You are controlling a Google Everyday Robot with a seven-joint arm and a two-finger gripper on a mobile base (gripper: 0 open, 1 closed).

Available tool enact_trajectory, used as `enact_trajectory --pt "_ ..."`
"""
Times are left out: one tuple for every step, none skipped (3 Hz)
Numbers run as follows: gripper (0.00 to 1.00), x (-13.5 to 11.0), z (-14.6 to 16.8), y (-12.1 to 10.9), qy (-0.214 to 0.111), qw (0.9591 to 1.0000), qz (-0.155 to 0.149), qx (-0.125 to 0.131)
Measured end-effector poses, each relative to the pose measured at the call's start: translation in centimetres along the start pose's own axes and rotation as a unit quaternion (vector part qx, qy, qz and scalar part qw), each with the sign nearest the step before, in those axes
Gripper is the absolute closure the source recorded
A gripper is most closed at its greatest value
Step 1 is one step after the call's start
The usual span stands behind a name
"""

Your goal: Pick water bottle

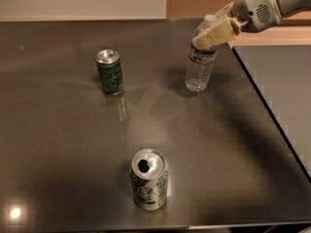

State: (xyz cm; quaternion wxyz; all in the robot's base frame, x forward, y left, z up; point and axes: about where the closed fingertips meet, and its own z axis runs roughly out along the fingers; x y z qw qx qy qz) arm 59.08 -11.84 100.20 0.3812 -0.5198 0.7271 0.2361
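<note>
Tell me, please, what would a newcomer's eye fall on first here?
The gripper, at the upper right, sits at the top of the bottle, which is held just above the far right of the dark table. A green can stands to the bottle's left, and an opened silver can stands near the front edge.

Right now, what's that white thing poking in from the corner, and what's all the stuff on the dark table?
That is a robot's white arm. At its end is a beige gripper, its hand, placed at the top of a small clear ribbed plastic water bottle raised just off the dark shiny table. It holds the bottle. One camera looks down on everything from above. A green can stands further left in the picture, and an opened silver-white can stands nearest the camera.
</note>
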Motion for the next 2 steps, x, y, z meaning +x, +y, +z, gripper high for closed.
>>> enact_trajectory --pt "1.0 -3.2 -2.46 0.83 0.026 0.9992 -0.017 -0.026" --pt "1.0 -3.47 -2.69 0.94 0.027 0.999 -0.02 -0.027"
